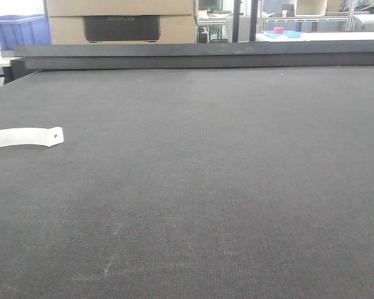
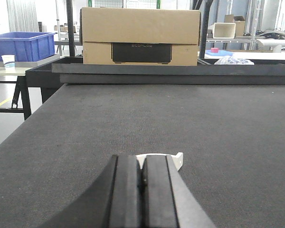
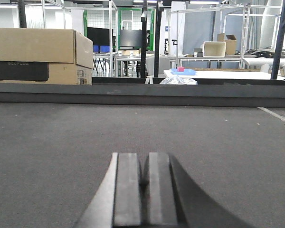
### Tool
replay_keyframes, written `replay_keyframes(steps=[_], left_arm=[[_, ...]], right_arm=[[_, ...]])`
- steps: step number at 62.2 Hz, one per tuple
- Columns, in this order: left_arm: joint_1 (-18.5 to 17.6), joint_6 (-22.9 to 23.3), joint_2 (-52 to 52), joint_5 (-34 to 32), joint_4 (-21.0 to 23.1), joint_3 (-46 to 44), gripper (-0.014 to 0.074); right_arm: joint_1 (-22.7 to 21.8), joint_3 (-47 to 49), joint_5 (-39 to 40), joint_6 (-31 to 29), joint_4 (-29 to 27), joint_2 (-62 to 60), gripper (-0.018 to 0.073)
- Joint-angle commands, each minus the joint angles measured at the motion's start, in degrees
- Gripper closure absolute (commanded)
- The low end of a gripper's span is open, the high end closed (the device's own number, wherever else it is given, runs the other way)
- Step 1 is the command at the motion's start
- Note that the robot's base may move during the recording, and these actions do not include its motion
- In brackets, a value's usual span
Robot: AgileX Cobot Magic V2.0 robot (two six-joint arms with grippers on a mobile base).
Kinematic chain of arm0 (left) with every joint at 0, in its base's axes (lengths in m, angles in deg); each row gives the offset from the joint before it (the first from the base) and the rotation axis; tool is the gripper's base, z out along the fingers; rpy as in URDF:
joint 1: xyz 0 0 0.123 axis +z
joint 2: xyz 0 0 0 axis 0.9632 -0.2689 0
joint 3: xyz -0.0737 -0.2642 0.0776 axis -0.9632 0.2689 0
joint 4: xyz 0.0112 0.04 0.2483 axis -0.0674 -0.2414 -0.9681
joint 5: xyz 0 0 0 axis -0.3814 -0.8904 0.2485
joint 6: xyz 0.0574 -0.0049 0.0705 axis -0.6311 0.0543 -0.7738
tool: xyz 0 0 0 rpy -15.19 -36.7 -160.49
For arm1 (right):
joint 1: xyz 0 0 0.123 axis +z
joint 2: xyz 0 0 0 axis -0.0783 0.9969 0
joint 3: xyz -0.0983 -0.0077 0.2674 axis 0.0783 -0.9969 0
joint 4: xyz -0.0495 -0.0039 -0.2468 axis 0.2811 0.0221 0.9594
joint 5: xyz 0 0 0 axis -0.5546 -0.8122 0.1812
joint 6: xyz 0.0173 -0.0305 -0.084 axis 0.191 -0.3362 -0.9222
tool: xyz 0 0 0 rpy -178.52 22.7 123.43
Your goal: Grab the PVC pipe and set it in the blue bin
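A white curved strip with a holed tab at one end, the PVC pipe (image 1: 25, 137), lies flat on the dark table mat (image 1: 206, 187) at the left edge of the front view. In the left wrist view the PVC pipe (image 2: 178, 160) pokes out just beyond and to the right of my left gripper (image 2: 142, 159), whose fingers are shut together with nothing between them. The blue bin (image 2: 21, 45) stands on a side table off the far left corner; in the front view the blue bin (image 1: 19, 31) shows at top left. My right gripper (image 3: 143, 156) is shut over bare mat.
A raised dark rail (image 1: 206, 55) runs along the table's far edge. Behind it sits a cardboard box (image 2: 140, 35). A white cup (image 2: 8, 60) stands in front of the bin. The mat's left edge (image 2: 26, 126) drops to the floor.
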Motion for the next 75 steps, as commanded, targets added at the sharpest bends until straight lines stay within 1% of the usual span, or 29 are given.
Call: replay_keyframes(steps=[1,41,43,47,61,66,72,75], left_arm=[[-0.1,0.1,0.3,-1.0,-0.1,-0.1,0.0708],[-0.1,0.1,0.3,-1.0,-0.1,-0.1,0.0708],[-0.1,0.1,0.3,-2.1,-0.9,-0.1,0.0708],[-0.1,0.1,0.3,-4.9,-1.0,-0.1,0.0708],[-0.1,0.1,0.3,-13.9,-1.0,-0.1,0.0708],[-0.1,0.1,0.3,-15.7,-1.0,-0.1,0.0708],[-0.1,0.1,0.3,-15.9,-1.0,-0.3,0.0708],[-0.1,0.1,0.3,-15.9,-1.0,-1.5,0.0708]], right_arm=[[0.0,0.0,1.3,0.0,0.3,-0.2,0.0727],[0.0,0.0,1.3,0.0,0.3,-0.2,0.0727],[0.0,0.0,1.3,0.0,0.3,-0.2,0.0727],[0.0,0.0,1.5,0.0,0.3,-0.2,0.0727],[0.0,0.0,5.5,0.0,0.3,-0.2,0.0727],[0.0,0.0,10.6,0.0,-0.5,-0.2,0.0727],[0.0,0.0,17.2,0.0,-3.4,-0.2,0.0727],[0.0,0.0,19.9,0.0,-3.6,-0.2,0.0727]])
